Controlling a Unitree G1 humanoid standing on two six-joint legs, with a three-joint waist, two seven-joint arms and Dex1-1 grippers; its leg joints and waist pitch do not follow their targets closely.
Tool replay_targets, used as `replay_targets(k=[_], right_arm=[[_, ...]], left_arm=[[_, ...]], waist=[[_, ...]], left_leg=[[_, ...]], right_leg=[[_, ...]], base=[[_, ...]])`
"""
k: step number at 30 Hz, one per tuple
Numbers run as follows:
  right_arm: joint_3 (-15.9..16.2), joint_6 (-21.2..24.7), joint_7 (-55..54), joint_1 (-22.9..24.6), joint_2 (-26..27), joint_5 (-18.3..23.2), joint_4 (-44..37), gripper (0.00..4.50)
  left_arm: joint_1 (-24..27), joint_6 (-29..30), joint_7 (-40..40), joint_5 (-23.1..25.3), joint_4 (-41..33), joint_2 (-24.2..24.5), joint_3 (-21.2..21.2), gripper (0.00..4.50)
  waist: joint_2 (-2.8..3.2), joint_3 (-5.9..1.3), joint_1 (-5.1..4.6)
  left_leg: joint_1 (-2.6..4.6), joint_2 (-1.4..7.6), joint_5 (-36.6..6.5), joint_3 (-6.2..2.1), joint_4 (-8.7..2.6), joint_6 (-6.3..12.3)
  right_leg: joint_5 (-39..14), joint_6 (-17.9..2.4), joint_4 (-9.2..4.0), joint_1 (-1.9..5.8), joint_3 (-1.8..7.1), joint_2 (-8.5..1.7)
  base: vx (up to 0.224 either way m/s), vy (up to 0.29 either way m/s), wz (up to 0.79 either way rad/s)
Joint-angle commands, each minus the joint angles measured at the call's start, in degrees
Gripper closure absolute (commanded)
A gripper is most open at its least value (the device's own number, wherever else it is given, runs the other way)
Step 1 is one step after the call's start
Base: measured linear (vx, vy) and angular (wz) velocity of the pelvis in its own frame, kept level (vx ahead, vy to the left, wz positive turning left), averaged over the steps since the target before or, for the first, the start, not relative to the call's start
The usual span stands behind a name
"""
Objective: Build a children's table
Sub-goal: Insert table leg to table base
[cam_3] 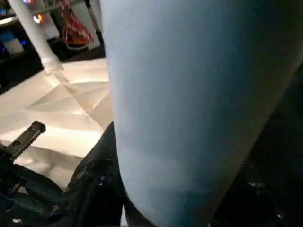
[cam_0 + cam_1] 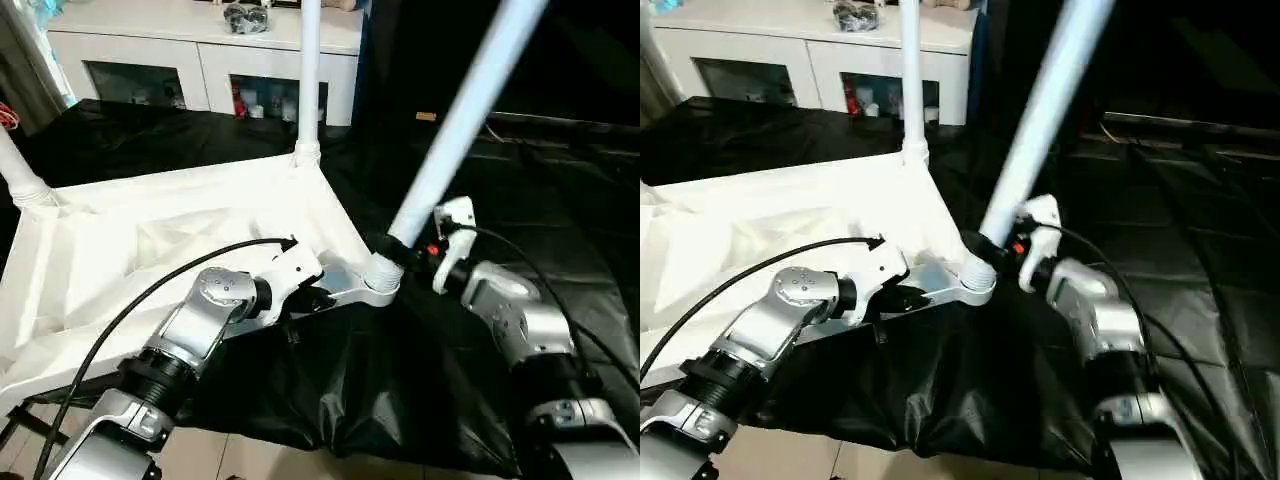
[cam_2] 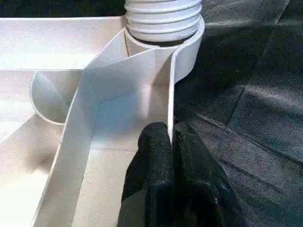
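The white tabletop (image 2: 150,240) lies ribbed side up on a black cloth. One white leg (image 2: 309,70) stands upright in its far corner socket, and another leg (image 2: 18,172) rises at the left corner. A third leg (image 2: 462,115) leans up to the right, its threaded end (image 3: 163,19) sitting in the near right corner socket (image 2: 380,282). My right gripper (image 2: 398,247) is shut on this leg just above the socket; the right wrist view shows the leg (image 1: 189,104) beside a black finger (image 1: 94,184). My left gripper (image 3: 170,135) is shut on the tabletop's thin rim wall (image 3: 169,90), close to that socket.
A white cabinet (image 2: 200,55) with glass doors stands at the back. The black cloth (image 2: 400,380) covers the work surface and hangs over its near edge above a pale floor (image 2: 260,460). A black cable (image 2: 130,300) loops over my left forearm.
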Motion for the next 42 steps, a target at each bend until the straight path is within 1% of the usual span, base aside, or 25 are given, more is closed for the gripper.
replay_targets(k=[1, 3, 4, 5, 7, 8, 11, 12, 13, 14, 16, 20, 22, 24, 26, 28, 30, 31, 33, 35, 36, 38, 42], right_arm=[[0.1, 1.1, -0.9, 3.1, -0.5, -1.3, 0.7, 2.61], [0.9, 0.6, -0.9, 3.9, -0.7, -2.0, -0.3, 2.61], [2.3, 0.2, -0.6, 4.7, -1.0, -3.1, -1.4, 2.62], [2.6, 0.1, -0.6, 4.8, -1.1, -3.3, -1.6, 2.62], [4.8, 0.0, -0.3, 5.4, -1.6, -4.9, -3.2, 2.62], [5.6, -0.1, -0.1, 5.3, -1.7, -5.6, -3.6, 2.62], [7.3, -0.2, 0.2, 4.5, -2.1, -7.3, -3.7, 2.62], [7.9, -0.1, 0.5, 4.0, -2.2, -7.8, -3.7, 2.62], [8.5, 0.4, 1.1, 3.3, -2.4, -7.9, -3.5, 2.62], [9.1, 0.8, 1.9, 2.7, -2.7, -8.0, -3.3, 2.62], [10.0, 1.2, 3.3, 1.7, -3.2, -8.4, -2.3, 2.62], [11.2, 1.4, 5.7, 0.1, -3.8, -9.1, -0.6, 2.62], [11.5, 1.3, 6.9, -0.4, -3.9, -9.2, 0.1, 2.62], [12.3, 0.6, 9.5, -0.9, -4.4, -9.3, 1.0, 2.62], [13.3, -0.5, 12.8, -1.3, -5.1, -9.3, 1.7, 2.62], [14.0, -1.4, 15.8, -1.3, -5.7, -8.9, 2.0, 2.62], [14.9, -2.5, 20.0, -1.0, -6.4, -8.6, 1.9, 2.62], [14.9, -2.5, 20.0, -1.0, -6.4, -8.6, 1.9, 2.62], [15.3, -3.1, 22.3, -0.5, -6.8, -8.4, 1.5, 2.62], [15.9, -3.8, 24.1, 0.2, -7.1, -8.2, 0.6, 2.62], [16.0, -4.0, 24.8, 0.5, -7.2, -8.1, 0.4, 2.62], [16.6, -3.9, 26.1, 1.2, -7.6, -7.8, -0.4, 2.62], [17.8, -4.5, 28.6, 2.6, -8.3, -8.5, -1.5, 2.62]], left_arm=[[-0.7, -1.0, 4.1, -0.7, 0.7, 0.2, 3.4, 4.5], [-0.7, -1.1, 4.1, -0.6, 0.8, 0.2, 3.5, 4.5], [-0.7, -1.1, 4.0, -0.5, 0.8, 0.2, 3.5, 4.5], [-0.7, -1.1, 4.0, -0.5, 0.8, 0.2, 3.5, 4.5], [-0.8, -1.5, 3.7, -0.3, 1.1, 0.2, 3.5, 4.5], [-0.9, -1.7, 3.5, -0.3, 1.2, 0.3, 3.4, 4.5], [-1.1, -2.2, 2.6, -0.2, 1.3, 0.5, 3.1, 4.5], [-1.1, -2.5, 2.1, -0.2, 1.3, 0.7, 2.9, 4.5], [-1.1, -2.7, 1.6, -0.3, 1.2, 0.9, 2.8, 4.5], [-1.1, -2.8, 1.2, -0.3, 1.0, 1.1, 2.7, 4.5], [-1.1, -2.9, 0.4, -0.4, 0.7, 1.4, 2.5, 4.5], [-1.3, -3.3, -0.9, -0.6, 0.8, 1.8, 2.3, 4.5], [-1.4, -3.5, -1.5, -0.8, 0.8, 1.9, 2.2, 4.5], [-1.5, -4.2, -2.7, -1.1, 0.9, 2.1, 2.0, 4.5], [-1.5, -4.7, -4.1, -1.4, 0.7, 2.4, 1.8, 4.5], [-1.3, -5.8, -6.3, -2.2, 0.1, 2.8, 1.5, 4.5], [-0.8, -7.0, -10.5, -3.5, -1.2, 3.7, 0.9, 4.5], [-0.8, -7.0, -10.5, -3.5, -1.2, 3.7, 0.9, 4.5], [-0.8, -7.3, -12.2, -3.5, -1.5, 4.3, 0.5, 4.5], [-0.8, -8.0, -13.7, -3.9, -1.7, 4.7, 0.3, 4.5], [-0.8, -8.1, -14.6, -4.0, -1.7, 4.9, 0.1, 4.5], [-0.7, -8.2, -17.1, -4.5, -2.2, 5.7, -0.3, 4.5], [-1.1, -8.5, -18.9, -4.2, -1.8, 6.4, -0.6, 4.5]], waist=[[-0.4, -4.01, 0.21], [-0.32, -4.0, 0.23], [-0.31, -3.99, 0.25], [-0.34, -4.03, 0.24], [-0.24, -4.01, 0.28], [-0.3, -4.04, 0.31], [-0.36, -3.98, 0.29], [-0.43, -3.98, 0.29], [-0.43, -3.93, 0.23], [-0.58, -3.9, 0.19], [-0.65, -3.88, 0.1], [-0.46, -3.89, 0.01], [-0.51, -3.91, -0.1], [-0.48, -3.94, -0.1], [-0.41, -3.93, -0.03], [-0.41, -3.87, 0.08], [-0.29, -3.92, 0.26], [-0.36, -3.86, 0.24], [-0.25, -3.88, 0.33], [-0.26, -3.91, 0.49], [-0.11, -3.91, 0.54], [-0.17, -3.99, 0.63], [-0.11, -3.93, 0.69]], left_leg=[[0.64, 2.18, -11.9, -1.18, -3.88, 1.96], [0.74, 2.17, -12.2, -1.22, -3.89, 1.78], [0.69, 2.14, -12.4, -1.24, -3.9, 1.72], [0.67, 2.12, -12.2, -1.22, -3.87, 1.71], [0.69, 2.17, -12.1, -1.25, -3.92, 1.73], [0.7, 2.19, -11.9, -1.23, -3.93, 1.71], [0.58, 2.11, -12.1, -1.22, -3.94, 1.81], [0.67, 2.1, -12.3, -1.23, -3.93, 1.86], [0.62, 2.07, -12.5, -1.25, -3.93, 1.85], [0.63, 2.05, -12.7, -1.25, -3.93, 1.86], [0.63, 2.05, -12.8, -1.23, -3.87, 2.01], [0.63, 2.16, -12.7, -1.3, -3.89, 2.1], [0.59, 2.17, -12.9, -1.32, -3.93, 2.02], [0.51, 2.12, -13.0, -1.32, -3.86, 2.18], [0.64, 2.19, -13.1, -1.27, -3.84, 2.31], [0.62, 2.26, -13.4, -1.31, -3.91, 2.38], [0.7, 2.33, -13.8, -1.32, -3.91, 2.41], [0.58, 2.38, -13.8, -1.36, -4.02, 2.45], [0.73, 2.43, -13.9, -1.35, -4.04, 2.29], [0.71, 2.51, -13.7, -1.35, -4.07, 2.26], [0.72, 2.53, -13.7, -1.37, -4.12, 2.18], [0.74, 2.52, -13.7, -1.32, -4.1, 2.13], [0.77, 2.62, -13.9, -1.32, -4.21, 2.05]], right_leg=[[-20.5, -9.1, -4.84, 2.86, 2.98, -4.26], [-21.4, -8.7, -4.93, 2.77, 2.92, -4.24], [-22.3, -8.4, -5.01, 2.75, 2.9, -4.27], [-22.2, -8.3, -5.0, 2.74, 2.9, -4.21], [-22.1, -8.2, -5.0, 2.7, 2.92, -4.2], [-21.5, -8.1, -4.94, 2.68, 2.94, -4.14], [-21.9, -8.1, -4.95, 2.7, 2.95, -4.17], [-22.5, -8.0, -5.03, 2.64, 2.94, -4.22], [-23.0, -7.8, -5.08, 2.65, 2.9, -4.2], [-23.9, -7.6, -5.14, 2.65, 2.89, -4.21], [-24.8, -7.2, -5.31, 2.6, 2.89, -4.26], [-23.9, -7.5, -5.22, 2.53, 2.91, -4.26], [-23.3, -7.9, -5.08, 2.59, 2.85, -4.2], [-23.2, -8.2, -5.1, 2.7, 2.87, -4.28], [-22.9, -8.3, -5.12, 2.59, 2.91, -4.27], [-22.9, -8.5, -5.11, 2.63, 2.89, -4.31], [-22.6, -8.8, -5.07, 2.63, 2.91, -4.36], [-22.5, -8.9, -4.97, 2.7, 2.94, -4.3], [-22.2, -9.1, -4.94, 2.63, 2.95, -4.28], [-21.7, -9.2, -4.88, 2.69, 3.03, -4.37], [-21.2, -9.6, -4.78, 2.67, 3.04, -4.34], [-20.5, -9.9, -4.67, 2.77, 3.05, -4.33], [-19.6, -10.5, -4.59, 2.73, 3.08, -4.29]], base=[[0.0, 0.0, 0.0], [0.0, 0.0, 0.0], [0.0, 0.0, 0.0], [0.0, 0.0, 0.0], [0.0, 0.0, 0.0], [0.0, 0.0, 0.0], [0.0, 0.0, 0.0], [0.0, 0.0, 0.0], [0.0, 0.0, 0.0], [0.0, 0.0, 0.0], [0.0, 0.0, 0.0], [0.0, 0.0, 0.0], [0.0, 0.0, 0.0], [0.0, 0.0, 0.0], [0.0, 0.0, 0.0], [0.0, 0.0, 0.0], [0.0, 0.0, 0.0], [0.0, 0.0, 0.0], [0.0, 0.0, 0.0], [0.0, 0.0, 0.0], [0.0, 0.0, 0.0], [0.0, 0.0, 0.0], [0.0, 0.0, 0.0]])
